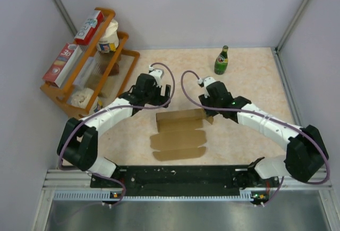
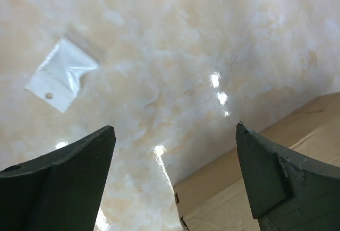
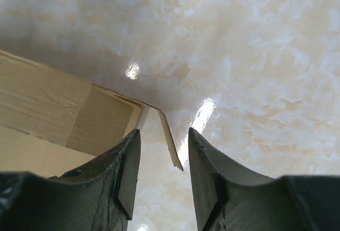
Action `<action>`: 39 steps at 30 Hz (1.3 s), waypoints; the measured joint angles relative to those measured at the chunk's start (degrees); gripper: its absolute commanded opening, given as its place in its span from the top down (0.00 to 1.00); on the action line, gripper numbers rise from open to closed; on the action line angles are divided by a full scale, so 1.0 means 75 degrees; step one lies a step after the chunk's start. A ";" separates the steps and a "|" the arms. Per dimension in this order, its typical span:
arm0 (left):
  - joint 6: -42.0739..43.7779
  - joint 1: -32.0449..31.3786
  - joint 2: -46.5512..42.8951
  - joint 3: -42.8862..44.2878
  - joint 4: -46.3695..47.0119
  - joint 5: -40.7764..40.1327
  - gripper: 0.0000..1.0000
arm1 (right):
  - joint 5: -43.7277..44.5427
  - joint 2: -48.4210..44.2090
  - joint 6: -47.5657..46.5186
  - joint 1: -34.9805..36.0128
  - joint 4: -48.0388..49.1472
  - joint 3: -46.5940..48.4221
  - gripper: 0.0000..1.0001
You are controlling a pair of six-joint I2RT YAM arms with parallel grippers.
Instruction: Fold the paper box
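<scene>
On the left of the table [image 1: 255, 82] an orange rack [image 1: 58, 99] carries red-and-white cartons [image 1: 64, 63], well apart from the work.

The left arm [image 1: 114, 111] reaches in toward the far left corner of the paper box [image 1: 178, 135]. In its wrist view the left jaws stand wide open over bare table. A small white bag [image 2: 61, 77] lies ahead on the left, and the box's edge [image 2: 255, 188] comes in at the lower right, just beside the right finger. Nothing is held.

The box sits in the middle of the table between the two arms. Its long axis runs left to right, and its unfolded panels and flaps lie flat toward the arm bases. The far panel looks raised like a low wall, though the overhead view does not make that certain.

The right arm [image 1: 255, 119] comes in at the box's far right end and is the nearer of the two to a grasp. In its wrist view the right jaws are narrowly parted, with the thin edge of a side flap [image 3: 166, 130] standing between the fingers. A gap shows on both sides, so they straddle the flap without pinching it. The coming move probably turns on this: the flap lies in line with the gap, so closing there should catch it. A slight sideways offset would push it over instead.

Beyond, at the far right, a green bottle [image 1: 221, 61] stands upright, clear of both arms.
</scene>
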 measured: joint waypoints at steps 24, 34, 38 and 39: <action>-0.0233 0.0038 -0.2244 -0.1833 0.2477 0.1049 0.47 | -0.0962 -0.2646 0.3311 -0.0431 0.1923 -0.2634 0.79; -0.0137 -0.0289 -0.1918 -0.2273 0.3042 0.1938 0.72 | -0.1524 -0.1480 0.3596 -0.0434 0.2454 -0.2780 0.96; -0.0102 -0.0434 -0.1923 -0.2375 0.3255 0.1996 0.87 | -0.1454 -0.0947 0.3503 -0.0434 0.2559 -0.2780 1.00; -0.0102 -0.0458 -0.1932 -0.2404 0.3290 0.1993 0.91 | -0.1437 -0.0839 0.3459 -0.0434 0.2565 -0.2780 1.00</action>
